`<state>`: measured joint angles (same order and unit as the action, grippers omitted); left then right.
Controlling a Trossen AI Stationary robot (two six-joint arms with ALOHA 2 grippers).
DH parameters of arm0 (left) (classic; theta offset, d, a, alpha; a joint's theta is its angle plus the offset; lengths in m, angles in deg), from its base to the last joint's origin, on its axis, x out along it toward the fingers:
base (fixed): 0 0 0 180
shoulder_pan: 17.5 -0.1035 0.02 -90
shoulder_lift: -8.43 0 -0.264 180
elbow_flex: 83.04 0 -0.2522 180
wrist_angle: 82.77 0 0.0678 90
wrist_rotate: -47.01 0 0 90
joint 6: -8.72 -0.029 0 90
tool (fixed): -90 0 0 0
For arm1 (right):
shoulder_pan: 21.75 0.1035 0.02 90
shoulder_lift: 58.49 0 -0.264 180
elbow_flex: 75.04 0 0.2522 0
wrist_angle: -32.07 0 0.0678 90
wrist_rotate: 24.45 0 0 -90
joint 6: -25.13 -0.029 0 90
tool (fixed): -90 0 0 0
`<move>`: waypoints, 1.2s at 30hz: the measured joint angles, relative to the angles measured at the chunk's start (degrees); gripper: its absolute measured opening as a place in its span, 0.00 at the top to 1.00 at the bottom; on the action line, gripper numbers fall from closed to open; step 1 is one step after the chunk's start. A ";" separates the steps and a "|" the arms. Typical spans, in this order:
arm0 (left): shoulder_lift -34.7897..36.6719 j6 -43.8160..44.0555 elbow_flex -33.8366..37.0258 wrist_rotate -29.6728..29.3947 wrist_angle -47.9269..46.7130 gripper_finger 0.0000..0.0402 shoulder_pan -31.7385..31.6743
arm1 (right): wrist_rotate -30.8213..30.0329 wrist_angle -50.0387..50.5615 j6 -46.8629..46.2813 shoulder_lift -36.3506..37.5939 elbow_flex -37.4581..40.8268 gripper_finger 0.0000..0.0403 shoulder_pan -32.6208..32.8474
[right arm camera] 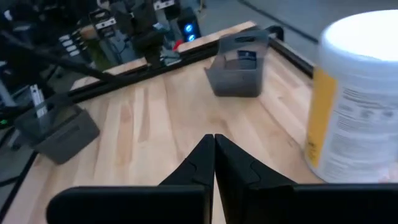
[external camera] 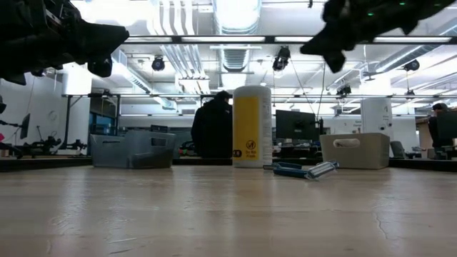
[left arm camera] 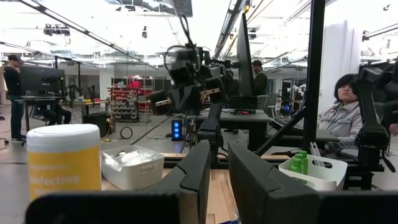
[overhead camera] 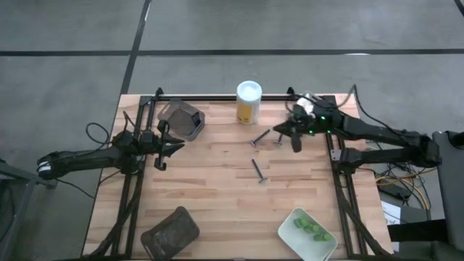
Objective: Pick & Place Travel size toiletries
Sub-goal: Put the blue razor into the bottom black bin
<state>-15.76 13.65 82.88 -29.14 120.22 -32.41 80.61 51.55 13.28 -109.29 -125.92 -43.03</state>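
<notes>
The yellow white-capped bottle (overhead camera: pixel 249 102) (external camera: pixel 252 126) stands upright near the table's far edge. Three dark-handled razors lie flat on the wood: two (overhead camera: pixel 261 137) (overhead camera: pixel 281 139) beside my right gripper and one (overhead camera: pixel 259 172) nearer the middle. Green pieces (overhead camera: pixel 310 228) lie in a white tray. White packets (left arm camera: pixel 127 159) fill another white tray. My right gripper (overhead camera: pixel 296 142) (right arm camera: pixel 214 146) is shut and hovers above the table just right of the two far razors. My left gripper (overhead camera: pixel 165 148) (left arm camera: pixel 219 168) is open with a narrow gap, raised at the table's left, and points across the table toward my right arm.
A dark tray (overhead camera: pixel 181 119) stands at the far left and another (overhead camera: pixel 170 230) at the near left. The white tray (overhead camera: pixel 307 233) sits at the near right and a second white tray (external camera: pixel 350 150) at the far right. Black frame rails (overhead camera: pixel 341 167) line the sides. People (left arm camera: pixel 345 106) are beyond the table.
</notes>
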 joint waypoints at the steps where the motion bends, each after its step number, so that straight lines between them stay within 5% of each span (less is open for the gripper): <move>1: 0.00 0.00 0.00 0.00 0.00 0.84 -0.01 | -0.42 0.19 -0.06 1.97 1.30 0.98 0.02; 12: 0.00 0.00 0.00 0.02 0.00 0.84 0.01 | -0.93 3.40 -6.24 16.35 10.72 0.98 -0.05; 20: 0.00 0.00 0.00 0.00 0.00 0.84 0.00 | -3.24 3.94 -2.55 24.87 18.15 0.98 -0.03; 27: 0.00 0.00 0.00 0.00 0.00 0.84 -0.01 | -2.64 -5.04 6.52 32.87 25.03 0.98 2.31; 36: 0.00 0.00 0.00 0.00 0.00 0.84 -0.01 | -2.28 -17.76 4.05 40.77 35.27 0.98 7.56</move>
<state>-15.76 13.65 82.88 -29.14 120.22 -32.42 78.32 33.79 17.32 -68.51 -90.66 -35.47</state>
